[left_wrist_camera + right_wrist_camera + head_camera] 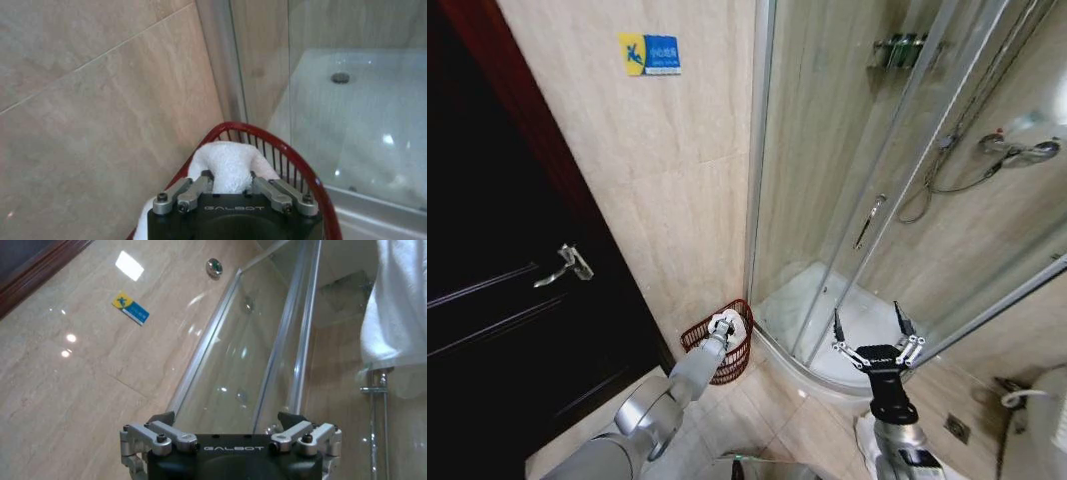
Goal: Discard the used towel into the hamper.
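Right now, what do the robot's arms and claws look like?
Both arms are smooth silver-grey tubes with rounded joints. Each black end effector, left and right, has a boxy body marked GALBOT in pale letters and grey metal linkages held by dark screws. The right one's fingers end in thin dark tips. No loose cables are visible.

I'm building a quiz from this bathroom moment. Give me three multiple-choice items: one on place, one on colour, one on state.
1. Where does the hamper stand?
A. inside the shower
B. on the floor between the door and the shower
C. on a shelf

2. What colour is the towel?
A. white
B. blue
C. green

3. How is the left pincer?
A. open, away from the towel
B. shut on nothing
C. shut on the towel over the hamper

Key: 1 B, the hamper sits at the wall by the shower's corner post. 2 A, the towel is white. 3 C, its fingers clamp the towel; the right pincer is open by the shower.
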